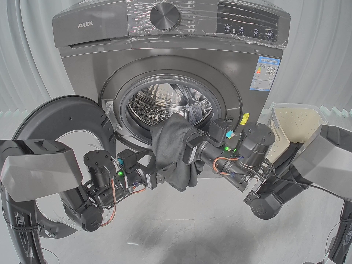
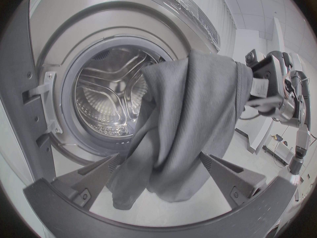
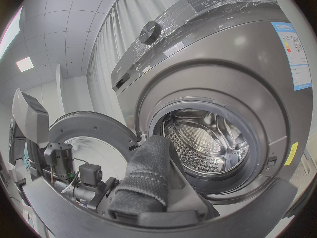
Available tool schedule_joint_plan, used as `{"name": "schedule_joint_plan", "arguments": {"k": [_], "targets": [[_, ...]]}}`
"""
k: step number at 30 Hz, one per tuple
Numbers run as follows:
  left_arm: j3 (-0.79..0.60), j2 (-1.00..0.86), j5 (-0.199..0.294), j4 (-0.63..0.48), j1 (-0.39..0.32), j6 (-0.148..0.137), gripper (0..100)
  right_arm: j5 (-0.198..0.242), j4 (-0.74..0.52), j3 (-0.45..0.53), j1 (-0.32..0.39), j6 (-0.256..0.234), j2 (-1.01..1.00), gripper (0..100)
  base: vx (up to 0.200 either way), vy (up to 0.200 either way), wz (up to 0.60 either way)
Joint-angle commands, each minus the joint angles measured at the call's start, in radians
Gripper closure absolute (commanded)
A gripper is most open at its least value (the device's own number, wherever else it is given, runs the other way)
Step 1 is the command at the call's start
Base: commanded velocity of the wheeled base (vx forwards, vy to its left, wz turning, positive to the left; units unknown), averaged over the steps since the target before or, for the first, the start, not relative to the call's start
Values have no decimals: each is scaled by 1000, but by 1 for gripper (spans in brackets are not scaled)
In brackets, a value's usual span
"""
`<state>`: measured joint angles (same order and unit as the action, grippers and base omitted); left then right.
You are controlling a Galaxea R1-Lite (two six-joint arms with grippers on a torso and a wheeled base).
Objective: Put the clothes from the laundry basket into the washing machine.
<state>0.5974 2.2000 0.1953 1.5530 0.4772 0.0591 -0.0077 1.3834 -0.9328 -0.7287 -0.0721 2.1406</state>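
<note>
At the open porthole of the washing machine (image 1: 110, 66), a dark grey garment (image 1: 172, 143) is held up by the right gripper (image 1: 190, 149). Its fingers are closed on the cloth's upper edge, and that edge is draped over them so that they are largely covered. The top of the garment is raised level with the lower lip of the opening, just in front of the steel drum (image 1: 161, 99); whether any cloth is past the rim cannot be told. The rest of the garment is left hanging down in folds in front of the machine.

Below it, the left gripper (image 1: 165, 171) is set with its fingers (image 2: 99, 172) spread wide, and the hanging lower part of the garment is seen between them without being clamped.

The round door (image 1: 62, 118) is swung fully open on the robot's left. A cream laundry basket (image 1: 297, 121) is partly hidden behind the right arm, beside the machine; its contents cannot be made out. A control dial (image 1: 164, 15) is placed on the plastic-wrapped panel above, and a blue label (image 1: 264, 73) is stuck on the front at the right.
</note>
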Motion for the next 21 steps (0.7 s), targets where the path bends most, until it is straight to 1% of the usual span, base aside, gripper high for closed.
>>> {"name": "schedule_joint_plan", "arguments": {"k": [1, 5, 6, 14, 21], "targets": [[30, 0, -1, 2, 1, 1, 0, 2, 0, -3, -9, 0, 16, 100, 0, 0, 0], [42, 26, -1, 1, 4, -5, 0, 9, 2, -9, -15, -2, 21, 100, 0, 0, 0], [59, 47, -2, 1, 6, -7, 0, 9, 2, -9, -26, -2, 21, 100, 0, 0, 0], [143, 139, -1, 1, 3, -7, 0, 9, 25, 0, -80, -11, 19, 100, 0, 0, 0], [186, 187, -7, 1, 3, -7, 0, 8, 25, -1, -97, -12, 5, 100, 0, 0, 0]]}}
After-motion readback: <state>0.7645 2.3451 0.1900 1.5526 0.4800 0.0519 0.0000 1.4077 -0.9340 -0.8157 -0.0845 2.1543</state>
